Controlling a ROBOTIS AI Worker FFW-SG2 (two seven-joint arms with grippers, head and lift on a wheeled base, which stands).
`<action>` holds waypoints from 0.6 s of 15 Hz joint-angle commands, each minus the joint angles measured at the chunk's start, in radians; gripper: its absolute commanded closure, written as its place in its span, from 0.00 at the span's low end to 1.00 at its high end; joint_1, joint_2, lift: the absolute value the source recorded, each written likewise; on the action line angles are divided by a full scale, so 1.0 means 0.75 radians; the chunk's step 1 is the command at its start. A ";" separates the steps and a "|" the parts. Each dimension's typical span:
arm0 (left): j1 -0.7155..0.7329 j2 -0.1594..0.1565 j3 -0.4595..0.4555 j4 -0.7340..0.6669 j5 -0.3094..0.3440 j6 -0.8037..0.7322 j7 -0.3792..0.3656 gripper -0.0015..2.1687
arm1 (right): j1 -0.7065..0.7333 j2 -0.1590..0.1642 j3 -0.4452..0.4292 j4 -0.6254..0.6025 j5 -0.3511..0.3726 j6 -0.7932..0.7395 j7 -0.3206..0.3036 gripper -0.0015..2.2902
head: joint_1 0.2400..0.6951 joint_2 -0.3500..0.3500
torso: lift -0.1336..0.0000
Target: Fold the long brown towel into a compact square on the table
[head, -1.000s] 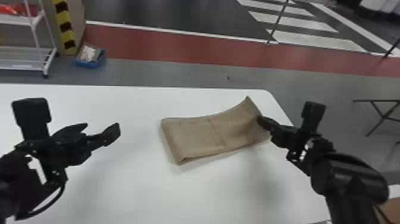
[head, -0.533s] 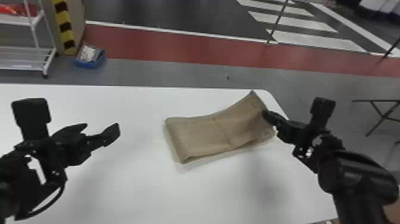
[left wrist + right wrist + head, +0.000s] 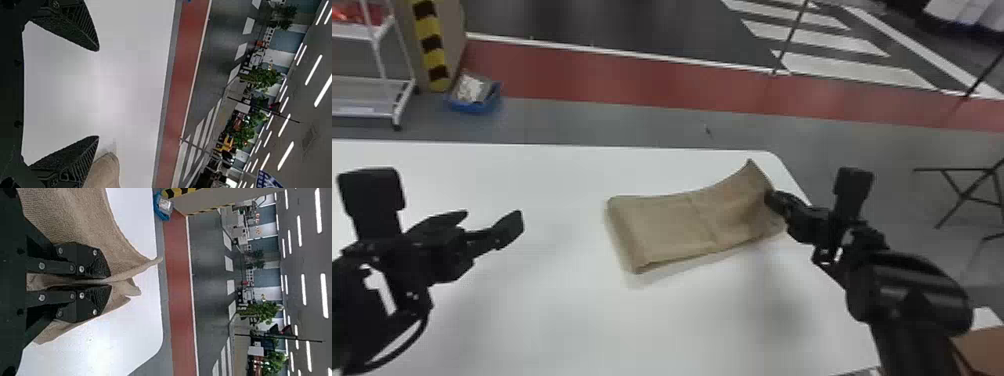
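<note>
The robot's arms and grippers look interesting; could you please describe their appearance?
The left arm and right arm are black. The left gripper has tapered, ribbed fingers; the right gripper has fingers dotted with round silvery screw heads. A thin black cable loops beside the left arm.

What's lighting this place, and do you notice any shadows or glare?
Head view: soft shadows on the white table, along the towel's near edge and beside the right arm; left wrist view: a pale glare on the table between the left gripper's fingers, glowing ceiling strip lights; right wrist view: more such strips.
</note>
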 commanded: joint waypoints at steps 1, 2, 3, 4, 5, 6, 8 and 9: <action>-0.002 0.000 0.000 0.000 -0.002 0.000 0.001 0.04 | 0.030 0.006 -0.002 -0.006 0.009 -0.136 -0.035 0.02 | 1.00 0.07 | 0.04; -0.002 0.000 0.000 0.000 -0.002 0.000 0.001 0.04 | 0.067 0.006 -0.002 -0.017 0.009 -0.316 -0.082 0.00 | 1.00 0.07 | 0.04; -0.002 0.000 0.000 0.000 -0.002 0.000 0.001 0.04 | 0.103 0.006 -0.002 -0.033 0.011 -0.456 -0.138 0.00 | 1.00 0.06 | 0.04; -0.002 0.000 0.000 0.000 -0.002 0.000 -0.001 0.04 | 0.124 0.004 -0.018 -0.057 0.009 -0.484 -0.144 0.00 | 1.00 0.05 | 0.04; -0.002 0.000 0.000 0.000 0.000 0.000 -0.001 0.04 | 0.148 0.004 -0.032 -0.080 0.007 -0.484 -0.144 0.01 | 1.00 0.05 | 0.04; -0.004 0.000 -0.002 0.000 0.000 0.000 -0.001 0.04 | 0.175 0.001 -0.042 -0.109 0.007 -0.484 -0.144 0.02 | 1.00 0.04 | 0.04; -0.010 -0.006 -0.018 -0.004 0.002 0.000 0.005 0.04 | 0.212 0.001 -0.069 -0.141 -0.007 -0.488 -0.144 0.02 | 1.00 0.03 | 0.04; -0.012 -0.014 -0.029 -0.004 0.000 0.000 0.015 0.04 | 0.222 0.001 -0.075 -0.149 -0.013 -0.488 -0.144 0.02 | 1.00 0.02 | 0.04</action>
